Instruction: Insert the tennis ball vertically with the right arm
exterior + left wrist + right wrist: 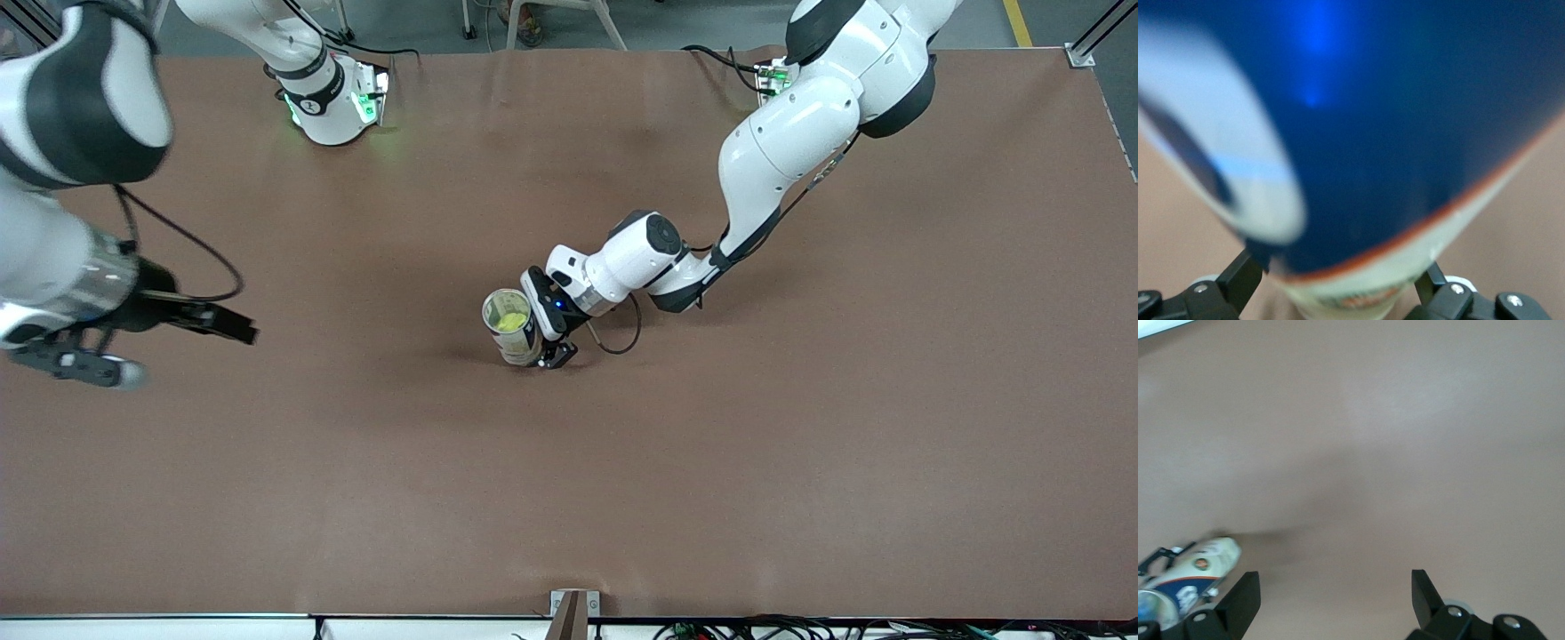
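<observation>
A clear tube can (518, 340) with a blue label (1391, 120) stands upright near the table's middle. A yellow tennis ball (508, 321) lies inside it, seen through the open top. My left gripper (539, 355) is low beside the can, and its fingers (1245, 273) stand open on either side of the can's base (1345, 297), slightly apart from it. My right gripper (182, 348) hangs open and empty over bare table toward the right arm's end, well away from the can (1201, 567). Between its fingertips (1245, 600) only table shows.
The brown table top (622, 489) spreads wide around the can. The right arm's base (333, 102) and the left arm's base (775, 78) stand at the edge farthest from the front camera. A small bracket (573, 613) and cables lie at the nearest edge.
</observation>
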Robot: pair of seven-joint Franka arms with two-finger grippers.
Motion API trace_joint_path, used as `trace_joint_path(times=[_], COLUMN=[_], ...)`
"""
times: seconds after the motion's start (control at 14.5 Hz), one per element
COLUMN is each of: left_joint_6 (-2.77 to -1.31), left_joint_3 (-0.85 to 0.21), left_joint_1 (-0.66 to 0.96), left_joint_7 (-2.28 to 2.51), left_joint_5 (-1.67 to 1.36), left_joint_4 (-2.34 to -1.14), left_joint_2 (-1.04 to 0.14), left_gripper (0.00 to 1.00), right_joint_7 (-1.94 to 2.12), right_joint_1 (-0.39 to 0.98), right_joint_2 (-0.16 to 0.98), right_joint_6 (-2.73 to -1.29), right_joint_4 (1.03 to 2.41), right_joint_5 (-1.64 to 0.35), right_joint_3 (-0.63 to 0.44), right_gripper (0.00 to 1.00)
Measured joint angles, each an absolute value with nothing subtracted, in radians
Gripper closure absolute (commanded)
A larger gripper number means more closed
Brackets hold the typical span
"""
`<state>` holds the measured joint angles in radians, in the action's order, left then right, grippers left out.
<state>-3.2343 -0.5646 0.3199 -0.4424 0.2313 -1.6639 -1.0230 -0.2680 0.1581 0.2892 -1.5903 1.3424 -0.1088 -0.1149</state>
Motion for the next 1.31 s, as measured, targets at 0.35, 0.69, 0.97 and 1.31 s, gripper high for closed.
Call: trace_joint_path(times=[0.35, 0.69, 0.97, 1.31], left_joint_6=[-3.082, -2.802, -2.507, -2.23], left_joint_3=[-0.556, -0.555, -0.554, -0.552], left_joint_1=[0.297, 0.242, 0.201, 0.152], left_joint_7=[-0.443, -0.414, -0.281, 0.033], left_joint_5=[0.231, 0.231, 0.231, 0.231], left_joint_4=[-1.655, -1.639, -1.601, -1.553], left_joint_2=[-0.995, -0.903, -0.803, -0.66], left_gripper=[0.0, 0.0, 0.0, 0.0], right_joint_7=[-0.003, 0.072, 0.071, 0.072], right_joint_1=[0.038, -0.122, -0.093, -0.09], right_joint_2=[0.229, 0.19, 0.157, 0.078], right_joint_6=[-1.574, -1.604, -1.611, -1.674], right_joint_4=[1.344, 1.369, 1.401, 1.512], right_joint_5=[-0.034, 0.036, 0.042, 0.042], right_joint_3=[-0.108, 0.029, 0.016, 0.008], right_gripper=[0.0, 0.0, 0.0, 0.0])
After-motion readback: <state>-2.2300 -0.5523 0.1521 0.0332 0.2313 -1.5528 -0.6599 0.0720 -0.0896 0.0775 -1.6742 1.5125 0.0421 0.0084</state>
